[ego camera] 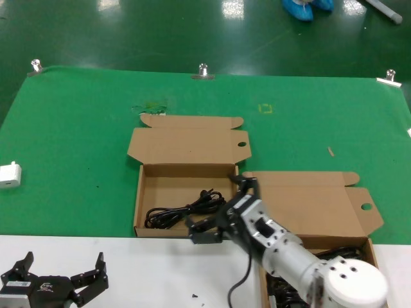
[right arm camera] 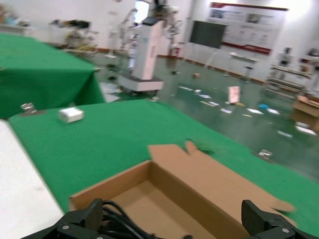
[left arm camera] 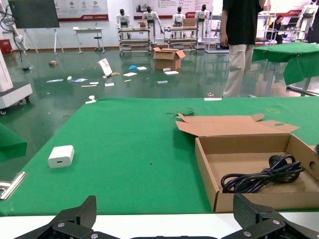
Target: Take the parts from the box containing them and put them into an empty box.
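Observation:
A coiled black power cord (ego camera: 176, 213) lies in the middle carton (ego camera: 138, 205), whose lid flap is open toward the back. My right gripper (ego camera: 221, 210) hovers open over that carton's right part, just beside the cord's plug end, holding nothing. In the right wrist view the open gripper (right arm camera: 174, 224) sits above the carton floor with the cord (right arm camera: 114, 221) by one finger. The second carton (ego camera: 372, 247) at the front right holds more black cords (ego camera: 334, 252), mostly hidden by my right arm. My left gripper (ego camera: 54, 282) is parked open at the front left.
A white adapter block (ego camera: 9, 174) lies on the green mat at the far left. The left wrist view shows the middle carton (left arm camera: 207, 169) and its cord (left arm camera: 261, 174) ahead of the left gripper (left arm camera: 167, 219). Metal clips hold the mat's back edge.

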`<action>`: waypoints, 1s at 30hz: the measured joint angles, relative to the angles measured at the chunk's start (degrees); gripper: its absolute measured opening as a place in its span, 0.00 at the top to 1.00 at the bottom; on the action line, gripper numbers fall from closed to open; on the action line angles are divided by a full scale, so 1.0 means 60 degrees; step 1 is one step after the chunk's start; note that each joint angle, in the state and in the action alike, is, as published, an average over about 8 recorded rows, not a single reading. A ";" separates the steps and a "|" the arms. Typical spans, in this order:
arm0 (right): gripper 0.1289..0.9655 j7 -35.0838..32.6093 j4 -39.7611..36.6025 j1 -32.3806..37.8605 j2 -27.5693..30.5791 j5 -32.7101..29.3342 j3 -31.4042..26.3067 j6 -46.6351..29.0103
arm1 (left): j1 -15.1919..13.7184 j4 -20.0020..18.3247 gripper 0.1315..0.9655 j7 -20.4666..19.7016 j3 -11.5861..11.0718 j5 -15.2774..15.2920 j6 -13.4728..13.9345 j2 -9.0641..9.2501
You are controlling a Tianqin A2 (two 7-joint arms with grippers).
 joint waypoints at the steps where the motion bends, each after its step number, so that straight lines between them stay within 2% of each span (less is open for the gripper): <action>1: 0.00 0.0101 0.0173 -0.0139 0.0039 -0.0036 0.0148 0.0060 | 0.0001 0.0000 0.00 0.0000 0.0000 0.0000 0.0000 0.0000; 30: 0.00 0.2965 0.5069 -0.4107 0.1135 -0.1060 0.4361 0.1759 | 0.0015 0.0000 0.00 0.0003 0.0000 -0.0002 0.0000 0.0000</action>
